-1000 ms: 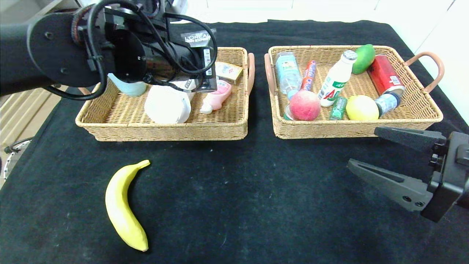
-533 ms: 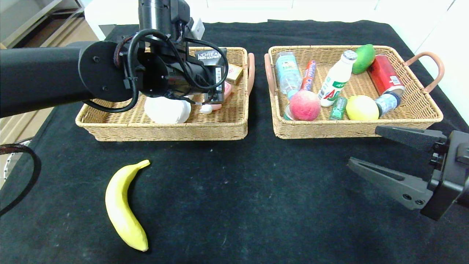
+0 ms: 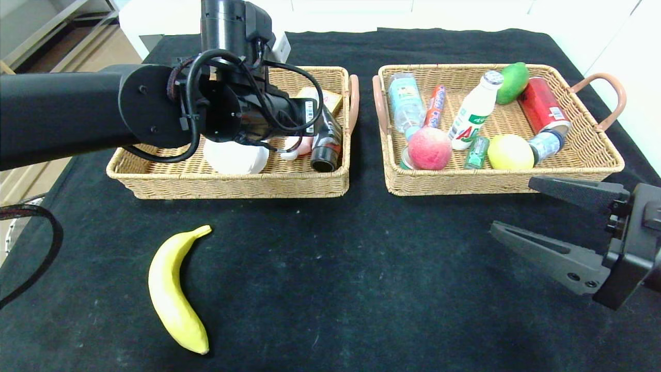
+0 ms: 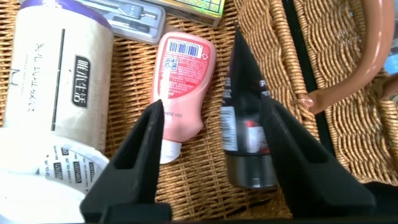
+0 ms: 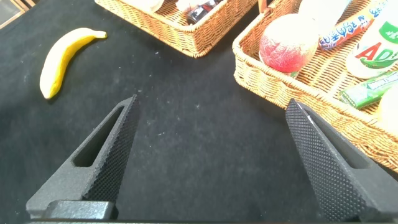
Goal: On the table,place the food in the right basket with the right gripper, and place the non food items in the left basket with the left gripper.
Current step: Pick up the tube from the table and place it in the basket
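Left gripper [image 4: 211, 146] over left basket [image 3: 232, 181], jaws apart; tube [image 4: 245, 134] lies released inside. Lift straight up, clear of pink bottle [image 4: 183, 81]. Banana [image 3: 173, 292] on table [image 3: 361, 268]; right gripper [image 3: 521, 212] spread wide.

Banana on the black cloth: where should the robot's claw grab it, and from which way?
Probably around the thick middle of the banana, coming straight down from above. It lies flat on the table with bare cloth on both long sides, so the fingers can straddle its width there. The ends taper and could slip. The open right gripper would have to cross over to reach it.
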Robot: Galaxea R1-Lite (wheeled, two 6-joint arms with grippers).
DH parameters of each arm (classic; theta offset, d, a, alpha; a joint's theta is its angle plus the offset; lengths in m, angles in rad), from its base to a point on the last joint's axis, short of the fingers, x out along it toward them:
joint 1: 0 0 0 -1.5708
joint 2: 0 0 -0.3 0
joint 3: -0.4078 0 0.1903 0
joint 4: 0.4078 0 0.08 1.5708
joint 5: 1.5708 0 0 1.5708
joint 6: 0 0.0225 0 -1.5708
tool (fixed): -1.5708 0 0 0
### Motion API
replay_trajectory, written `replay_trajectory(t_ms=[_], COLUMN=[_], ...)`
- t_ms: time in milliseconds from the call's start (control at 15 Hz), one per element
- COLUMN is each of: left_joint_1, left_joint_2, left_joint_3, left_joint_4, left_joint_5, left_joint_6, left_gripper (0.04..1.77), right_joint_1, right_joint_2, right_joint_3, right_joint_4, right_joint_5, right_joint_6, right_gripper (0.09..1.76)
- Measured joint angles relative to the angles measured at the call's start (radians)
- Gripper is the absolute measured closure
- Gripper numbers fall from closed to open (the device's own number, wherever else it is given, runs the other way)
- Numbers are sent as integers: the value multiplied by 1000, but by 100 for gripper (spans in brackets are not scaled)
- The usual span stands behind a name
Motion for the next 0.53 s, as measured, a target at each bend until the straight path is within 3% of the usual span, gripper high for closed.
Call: replay_trajectory(t_ms=[533], left_joint_1=[-2], left_joint_2=[-42], left_joint_3=[43], left_joint_4=[19], left_joint_5=[10], left_joint_6=[-7], left_gripper=[30], right_joint_1=[-1], right_joint_2=[0], right_joint_3=[1], right_joint_4=[0], right_joint_5=[0], right_joint_6=[0], right_gripper=[14])
